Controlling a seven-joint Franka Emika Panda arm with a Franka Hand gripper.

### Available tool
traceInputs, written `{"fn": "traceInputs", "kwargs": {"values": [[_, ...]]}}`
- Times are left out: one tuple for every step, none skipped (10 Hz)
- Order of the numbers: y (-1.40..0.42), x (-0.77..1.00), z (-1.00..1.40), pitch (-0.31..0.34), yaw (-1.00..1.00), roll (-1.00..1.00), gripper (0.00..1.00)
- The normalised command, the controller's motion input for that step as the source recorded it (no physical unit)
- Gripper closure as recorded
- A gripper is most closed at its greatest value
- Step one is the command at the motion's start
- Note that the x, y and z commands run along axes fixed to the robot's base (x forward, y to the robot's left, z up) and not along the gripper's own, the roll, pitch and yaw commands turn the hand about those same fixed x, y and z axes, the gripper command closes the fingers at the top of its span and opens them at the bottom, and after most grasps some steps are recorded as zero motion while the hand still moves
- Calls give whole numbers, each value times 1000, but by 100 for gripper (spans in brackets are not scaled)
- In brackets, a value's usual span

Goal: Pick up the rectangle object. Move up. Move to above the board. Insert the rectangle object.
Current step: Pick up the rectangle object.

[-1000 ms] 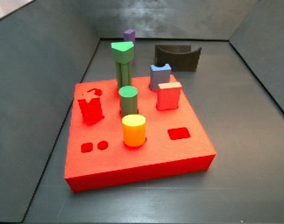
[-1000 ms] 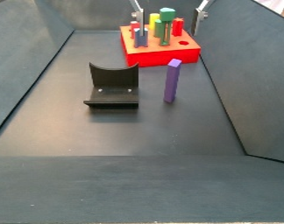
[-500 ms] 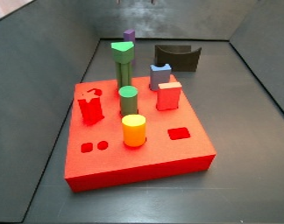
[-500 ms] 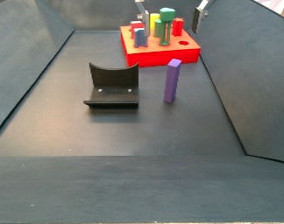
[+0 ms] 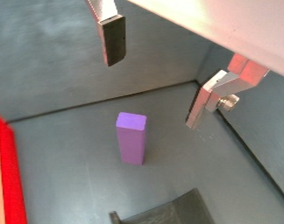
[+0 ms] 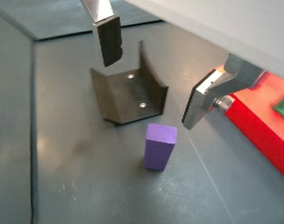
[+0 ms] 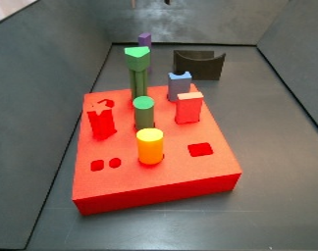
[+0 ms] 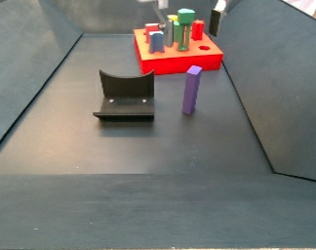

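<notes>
The rectangle object, a slim purple bar (image 5: 132, 138) (image 6: 161, 146), stands upright on the dark floor. In the side views the rectangle object (image 8: 192, 91) (image 7: 144, 40) stands beside the fixture. My gripper (image 5: 152, 92) (image 6: 151, 92) hangs above the bar, open, with nothing between its silver fingers (image 5: 111, 39) (image 6: 198, 101). The jaws stand wide apart and well clear of the bar's top. The board (image 7: 162, 181) (image 8: 180, 61) is a thick red slab with coloured pegs; its edge (image 6: 261, 131) (image 5: 2, 175) shows in both wrist views. The gripper is almost out of both side views.
The fixture (image 8: 124, 98) (image 7: 198, 64) (image 6: 127, 92) stands on the floor close beside the bar. On the board stand a green post (image 7: 138, 69), a yellow cylinder (image 7: 150, 145), a red block (image 7: 188, 106) and a blue-grey block (image 7: 182, 83). Sloping grey walls enclose the floor.
The bar, the board and the fixture have not moved. The finger tips seen at the top edge of a side view have shifted slightly.
</notes>
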Motion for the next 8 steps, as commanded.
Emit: {"fn": "traceInputs", "kwargs": {"values": [[0, 0, -349, 0, 1000, 0, 0], [0, 0, -457, 3, 1000, 0, 0], [0, 0, -506, 27, 1000, 0, 0], [0, 9, -557, 56, 1000, 0, 0], [0, 23, -591, 74, 1000, -3, 0], [0, 20, -597, 79, 1000, -3, 0], [0, 14, -600, 81, 1000, -4, 0], [0, 9, -609, 84, 1000, -1, 0]]}}
